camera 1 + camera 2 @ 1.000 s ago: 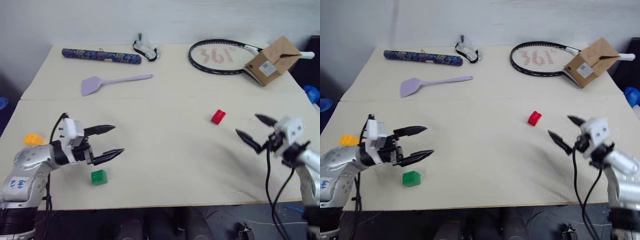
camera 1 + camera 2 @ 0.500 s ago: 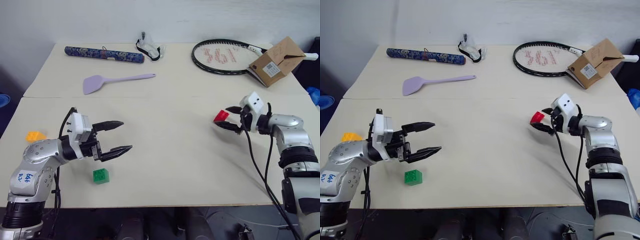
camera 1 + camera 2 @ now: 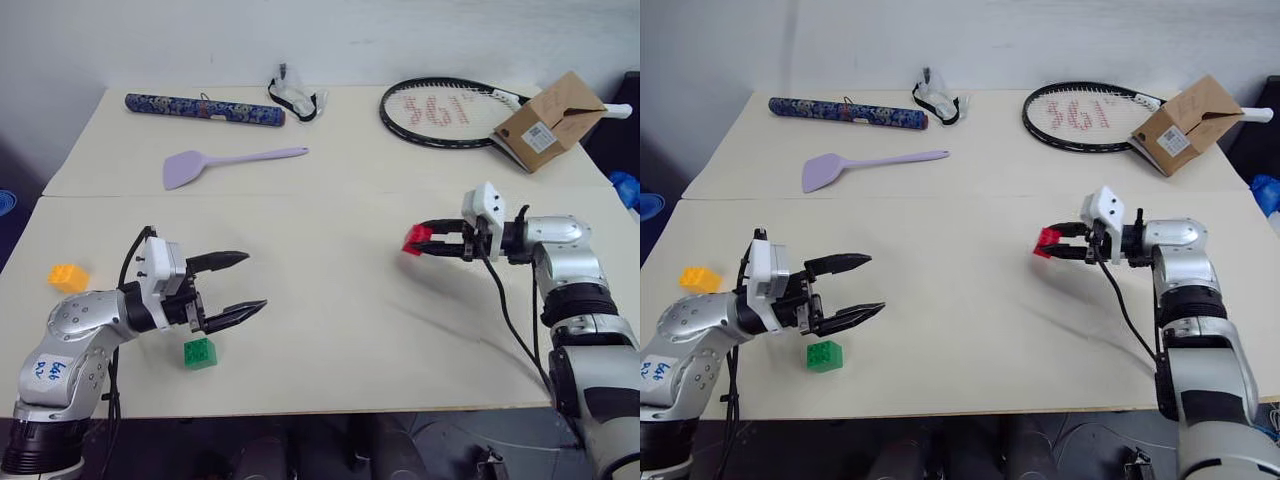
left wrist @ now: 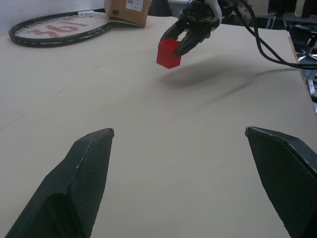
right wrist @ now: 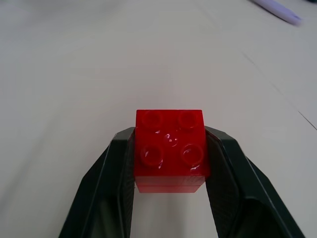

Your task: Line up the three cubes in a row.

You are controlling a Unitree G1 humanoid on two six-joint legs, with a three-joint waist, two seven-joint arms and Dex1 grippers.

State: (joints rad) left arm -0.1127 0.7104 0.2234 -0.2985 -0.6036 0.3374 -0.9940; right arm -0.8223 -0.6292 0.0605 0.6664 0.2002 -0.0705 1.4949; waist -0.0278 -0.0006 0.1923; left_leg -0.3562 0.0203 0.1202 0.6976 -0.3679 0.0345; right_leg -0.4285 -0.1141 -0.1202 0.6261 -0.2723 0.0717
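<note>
Yellow-orange studded plastic block (image 3: 67,276) sits at the far left edge of the beige counter (image 3: 320,330), just left of the left arm. Left hand (image 3: 238,284) hovers over the counter, black fingers (image 4: 74,183) spread wide, grasping nothing. Small green studded plastic block (image 3: 199,352) lies on the counter just beside and below those fingertips, near the front edge, not touched. Back row, left to right: dark blue patterned tube (image 3: 203,110), lilac plastic spatula (image 3: 225,165), small black-and-white strap item (image 3: 295,97), black tennis racket with red print on strings (image 3: 450,113), brown cardboard box (image 3: 552,122) resting on the racket's handle end. Right of centre, small red studded plastic block (image 5: 170,148) is clenched between the two black fingers of the right hand (image 3: 425,243), studs facing the wrist camera, held slightly above the counter with a shadow under it. All three blocks well apart, not in a row.
</note>
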